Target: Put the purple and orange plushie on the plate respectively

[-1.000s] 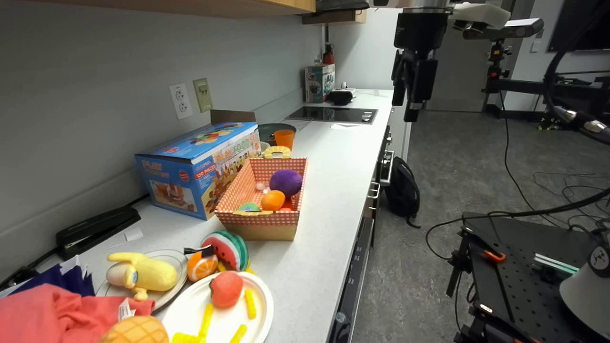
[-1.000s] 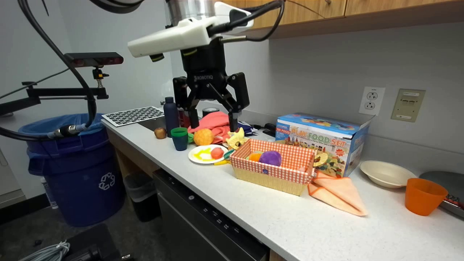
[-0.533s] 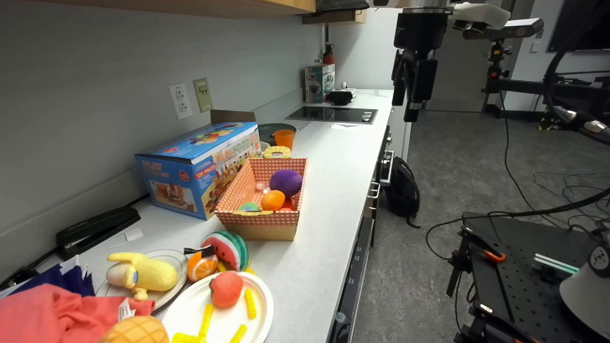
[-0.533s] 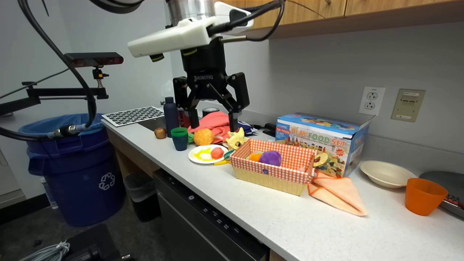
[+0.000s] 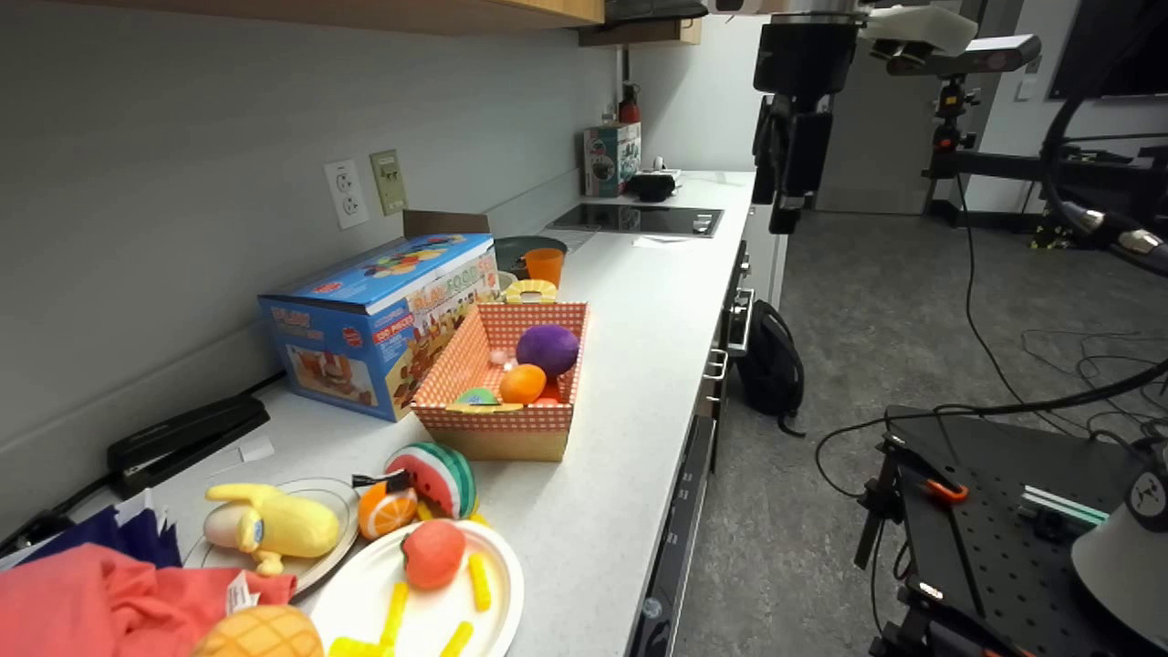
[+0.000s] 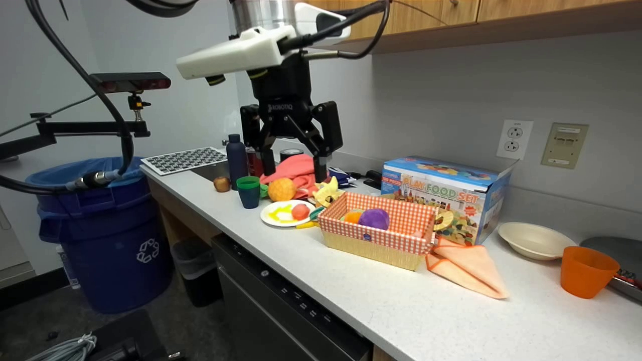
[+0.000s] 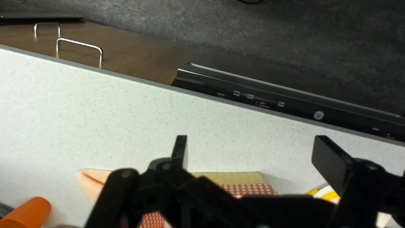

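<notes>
Tool (image 6: 295,167) marked ROBOTIQ hangs, fingers (image 6: 320,172) apart; the box (image 6: 446,193) reads PLAY FOOD SET.

Wrist view looks down; both exterior views share basket (image 5: 497,445).

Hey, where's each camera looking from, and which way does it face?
In an exterior view: near the orange cup, facing toward the white plate; open tool and arm end show.
In an exterior view: near the white plate, facing along the counter toward the cooktop; tool, arm end and some base show.
Wrist view: above the tool, looking down at counter and dishwasher; fingers show.
Both exterior views share the basket, purple plushie and orange plushie.
</notes>
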You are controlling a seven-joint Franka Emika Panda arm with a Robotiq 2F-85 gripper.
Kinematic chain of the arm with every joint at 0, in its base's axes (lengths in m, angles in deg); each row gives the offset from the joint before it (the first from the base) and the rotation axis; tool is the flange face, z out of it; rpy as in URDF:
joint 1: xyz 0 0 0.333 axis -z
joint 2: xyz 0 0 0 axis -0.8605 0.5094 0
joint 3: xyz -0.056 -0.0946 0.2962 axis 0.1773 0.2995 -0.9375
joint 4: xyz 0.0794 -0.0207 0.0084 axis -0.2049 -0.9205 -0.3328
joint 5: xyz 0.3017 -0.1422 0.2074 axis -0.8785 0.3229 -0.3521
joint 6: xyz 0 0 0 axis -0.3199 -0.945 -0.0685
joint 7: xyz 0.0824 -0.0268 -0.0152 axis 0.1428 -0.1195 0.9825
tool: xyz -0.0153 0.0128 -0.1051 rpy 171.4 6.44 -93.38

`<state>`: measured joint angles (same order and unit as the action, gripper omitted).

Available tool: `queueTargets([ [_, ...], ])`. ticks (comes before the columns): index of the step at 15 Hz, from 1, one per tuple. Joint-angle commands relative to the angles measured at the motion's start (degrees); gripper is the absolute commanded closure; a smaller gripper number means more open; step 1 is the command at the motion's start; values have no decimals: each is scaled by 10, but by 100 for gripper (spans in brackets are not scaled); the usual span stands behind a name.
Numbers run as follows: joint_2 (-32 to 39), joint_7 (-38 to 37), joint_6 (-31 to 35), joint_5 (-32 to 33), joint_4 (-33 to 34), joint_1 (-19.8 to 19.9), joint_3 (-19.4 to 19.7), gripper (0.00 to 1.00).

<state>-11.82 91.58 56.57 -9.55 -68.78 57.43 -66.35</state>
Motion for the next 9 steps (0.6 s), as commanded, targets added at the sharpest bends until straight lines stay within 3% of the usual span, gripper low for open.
queueTargets([
  [1,1,-46,17,-43,-1,6,-5,0],
  [9,1,-50,3,-45,1,8,-8,0],
])
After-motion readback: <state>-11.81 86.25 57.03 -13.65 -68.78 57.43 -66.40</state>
